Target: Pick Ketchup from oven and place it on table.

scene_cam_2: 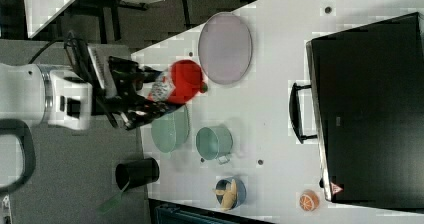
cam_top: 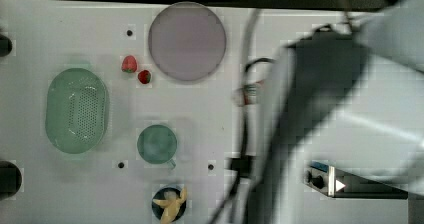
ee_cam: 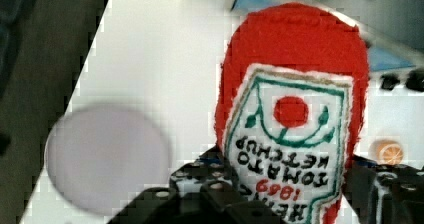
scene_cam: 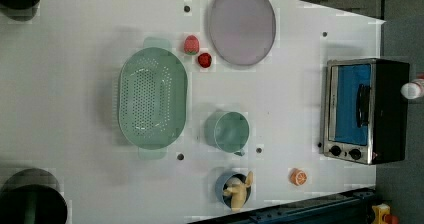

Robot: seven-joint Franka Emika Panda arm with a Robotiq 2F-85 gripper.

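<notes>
You are seeing the gripper [scene_cam_2: 142, 100] clamping the Ketchup [scene_cam_2: 177, 85], hanging at the right view's centre-left.

Smooth matt white table [scene_cam: 280, 99], silver metal-framed oven [scene_cam: 367, 110] with bluish glass, red fabric Ketchup [scene_cam_2: 175, 86]
</notes>
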